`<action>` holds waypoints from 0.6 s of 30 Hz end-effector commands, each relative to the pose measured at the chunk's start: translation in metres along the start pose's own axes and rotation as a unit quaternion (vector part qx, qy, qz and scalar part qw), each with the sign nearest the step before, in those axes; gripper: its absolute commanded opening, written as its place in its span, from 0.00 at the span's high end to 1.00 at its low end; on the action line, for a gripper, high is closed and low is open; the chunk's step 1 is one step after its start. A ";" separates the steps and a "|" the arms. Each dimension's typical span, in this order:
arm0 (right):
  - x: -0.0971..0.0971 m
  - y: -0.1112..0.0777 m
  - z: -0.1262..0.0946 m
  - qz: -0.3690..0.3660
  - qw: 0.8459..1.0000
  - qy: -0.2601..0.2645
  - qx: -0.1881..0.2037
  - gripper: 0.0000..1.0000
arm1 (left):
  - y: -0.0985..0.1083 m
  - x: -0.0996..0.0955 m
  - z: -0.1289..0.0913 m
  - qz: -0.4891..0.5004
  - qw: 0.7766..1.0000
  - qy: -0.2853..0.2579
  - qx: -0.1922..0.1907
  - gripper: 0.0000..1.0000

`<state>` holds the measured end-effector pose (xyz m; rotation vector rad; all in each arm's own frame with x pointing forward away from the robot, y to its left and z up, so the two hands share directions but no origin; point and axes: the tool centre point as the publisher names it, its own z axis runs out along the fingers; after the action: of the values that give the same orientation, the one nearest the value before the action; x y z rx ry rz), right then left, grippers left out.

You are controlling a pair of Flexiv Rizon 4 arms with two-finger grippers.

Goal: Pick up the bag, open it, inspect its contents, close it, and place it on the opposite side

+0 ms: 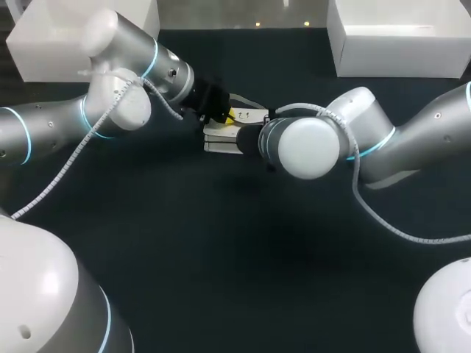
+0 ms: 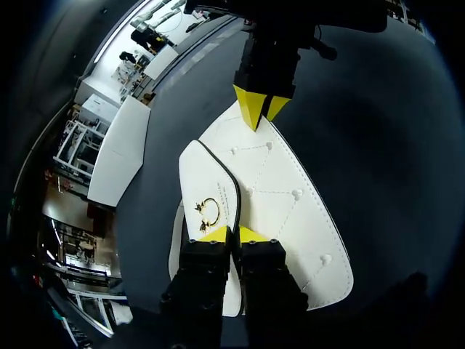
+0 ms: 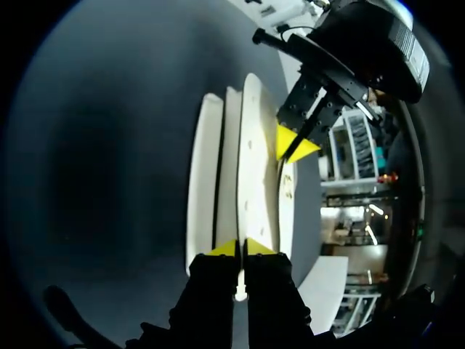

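Left gripper (image 2: 232, 234) is pinched tight on the dark-piped rim of the flap. The right gripper (image 3: 240, 247) is pinched on the thin edge at the bag's opposite end, so the bag is held from both ends. Beneath them the dark desk (image 1: 221, 250) carries the white bag (image 2: 290, 211), which lies near its middle, toward the far side, between the two arms. I judge the bag light and fairly stiff. Its quilted panels keep their shape, but the smooth leather-like skin looks slippery, so a thin rim is a safer hold than a broad face. Its flap (image 2: 207, 174) should bend easily at the fold. It is best taken at the rim beside the gold ring clasp (image 2: 209, 212) rather than on it, since the metal could mark. Small raised studs (image 2: 296, 194) dot the front. A tiny line of print sits by the clasp, too small to read; no other label shows.
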<state>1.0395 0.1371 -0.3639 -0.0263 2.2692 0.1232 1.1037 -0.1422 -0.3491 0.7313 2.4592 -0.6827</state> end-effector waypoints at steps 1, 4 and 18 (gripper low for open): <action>0.004 -0.001 0.001 0.000 1.000 -0.006 -0.004 1.00 | -0.001 -0.002 0.002 -0.009 1.000 0.002 0.001 1.00; 0.004 -0.001 0.001 0.000 1.000 -0.006 -0.004 1.00 | -0.002 -0.007 -0.004 -0.024 1.000 0.007 0.004 1.00; 0.004 -0.001 0.001 0.000 1.000 -0.006 -0.004 1.00 | 0.005 -0.037 -0.021 -0.140 0.988 0.044 0.041 1.00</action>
<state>1.0407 0.1389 -0.3618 -0.0268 2.2660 0.1263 1.1148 -0.1417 -0.3185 0.4497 2.6209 -0.8600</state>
